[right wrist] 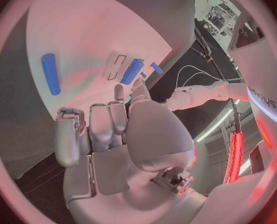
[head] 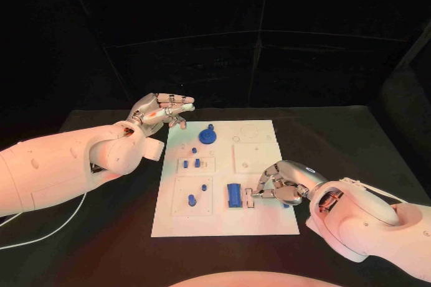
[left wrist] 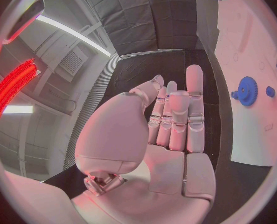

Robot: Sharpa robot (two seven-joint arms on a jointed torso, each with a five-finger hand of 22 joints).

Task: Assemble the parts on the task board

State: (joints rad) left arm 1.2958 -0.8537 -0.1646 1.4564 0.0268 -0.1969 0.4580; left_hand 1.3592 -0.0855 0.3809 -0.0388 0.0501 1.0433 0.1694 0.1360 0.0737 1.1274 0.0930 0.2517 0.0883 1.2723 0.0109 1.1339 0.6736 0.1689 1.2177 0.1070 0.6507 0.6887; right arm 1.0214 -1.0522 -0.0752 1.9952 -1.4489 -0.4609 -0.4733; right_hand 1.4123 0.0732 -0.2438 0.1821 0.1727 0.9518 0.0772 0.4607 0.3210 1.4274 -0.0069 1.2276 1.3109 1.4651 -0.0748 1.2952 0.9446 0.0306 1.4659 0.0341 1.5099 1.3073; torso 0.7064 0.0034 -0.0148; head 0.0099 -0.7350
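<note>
**Mia:** What was closest to the robot?

**Sam:** The right hand [head: 283, 186]. It was over the near right part of the white board [head: 260, 228]. Its fingers [right wrist: 116, 117] were curled in. I could not tell if it was holding anything, because the fingers hid what was under them.

**Mia:** What was next to it?

**Sam:** A long blue block [head: 233, 194] stood in the board, just beside the fingertips. In the right wrist view, a blue stick [right wrist: 50, 73] lay flat on the board, apart from the block.

**Mia:** So how should it have done this step well?

**Sam:** I think it was moving to the blue stick. It should have moved slowly, kept the piece straight over its hole, and pushed gently. If the piece tipped, it could get stuck.

**Mia:** What was farther up the board?

**Sam:** Two little blue pegs [head: 191, 164] stood in the middle left square. Past them was a blue wheel [head: 208, 136] with teeth, near the far edge.

**Mia:** And the other hand?

**Sam:** The left hand [head: 164, 112] was up in the air, past the far left corner of the board. Its fingers [left wrist: 179, 117] were pressed together, side by side. It held nothing.

**Mia:** Was that good?

**Sam:** Yes, I think so. It was out of the way, so it could not bump the pieces.
</note>
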